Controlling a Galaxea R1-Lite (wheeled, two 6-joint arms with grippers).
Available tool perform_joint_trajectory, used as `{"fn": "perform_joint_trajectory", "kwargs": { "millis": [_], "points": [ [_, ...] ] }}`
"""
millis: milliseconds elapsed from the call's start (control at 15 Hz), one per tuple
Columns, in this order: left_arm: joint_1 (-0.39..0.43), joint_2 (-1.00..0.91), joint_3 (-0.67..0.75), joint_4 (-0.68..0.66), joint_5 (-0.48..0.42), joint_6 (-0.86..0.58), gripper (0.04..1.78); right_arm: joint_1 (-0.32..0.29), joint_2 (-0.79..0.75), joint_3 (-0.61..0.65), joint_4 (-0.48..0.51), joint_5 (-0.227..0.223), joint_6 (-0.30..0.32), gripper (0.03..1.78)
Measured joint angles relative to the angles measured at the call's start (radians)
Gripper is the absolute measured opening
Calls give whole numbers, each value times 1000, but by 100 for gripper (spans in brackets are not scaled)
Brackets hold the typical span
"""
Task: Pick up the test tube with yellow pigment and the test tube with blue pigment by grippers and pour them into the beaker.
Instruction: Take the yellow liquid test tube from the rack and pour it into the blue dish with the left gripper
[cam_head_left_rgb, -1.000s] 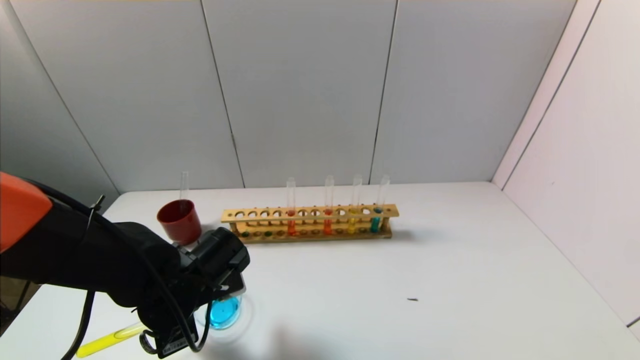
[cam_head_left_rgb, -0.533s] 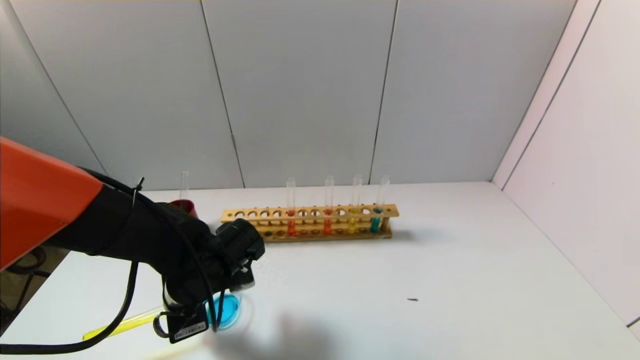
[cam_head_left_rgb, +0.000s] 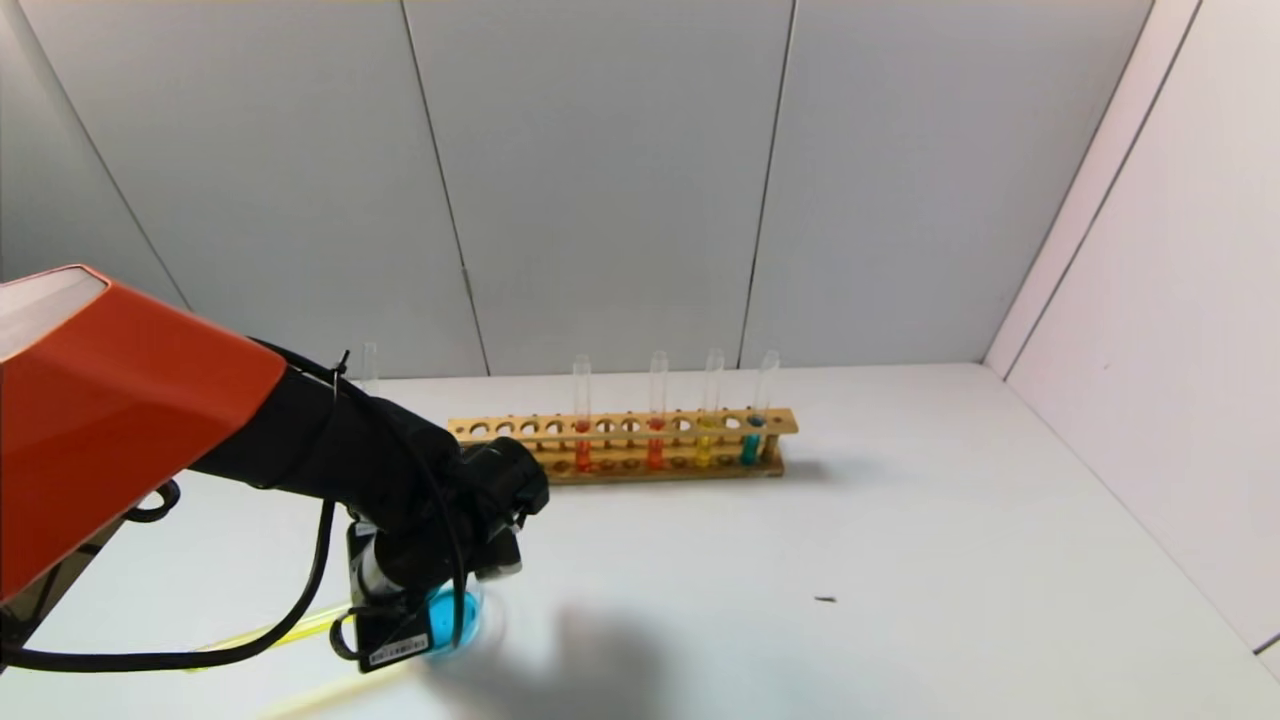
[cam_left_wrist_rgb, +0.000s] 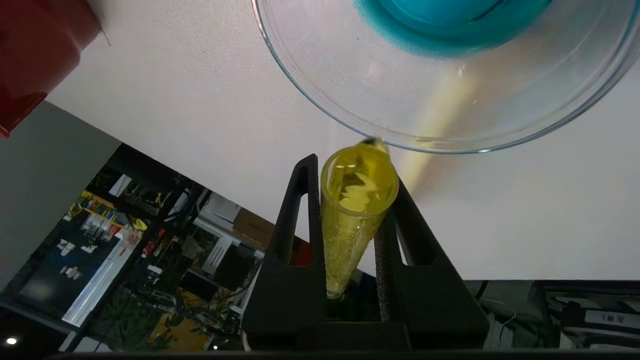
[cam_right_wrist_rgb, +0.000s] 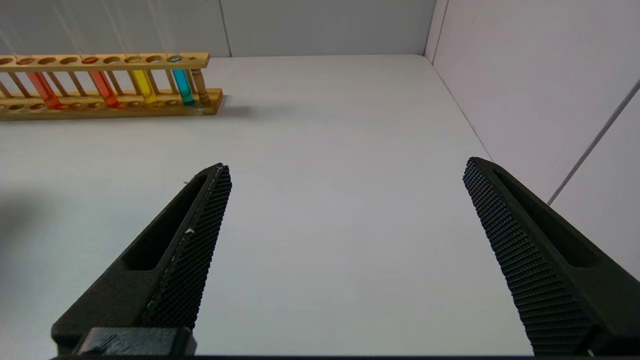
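Left hand (cam_left_wrist_rgb: 350, 220) pinching yellow test tube (cam_left_wrist_rgb: 355, 210), lying near-horizontal, mouth at beaker (cam_left_wrist_rgb: 350, 100) rim, right hand (cam_right_wrist_rgb: 345, 250) spread.

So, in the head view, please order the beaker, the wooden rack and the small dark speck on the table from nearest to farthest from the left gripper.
1. Beaker: directly under the left gripper.
2. Wooden rack: farther back, to its right.
3. Dark speck: far out on the right.
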Motion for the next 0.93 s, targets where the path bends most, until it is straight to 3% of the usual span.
{"fn": "perform_joint_trajectory", "kwargs": {
  "millis": [933],
  "points": [
    [2,93,-225,370,45,2,32,0,0,0,0,0,0,170]
  ]
}}
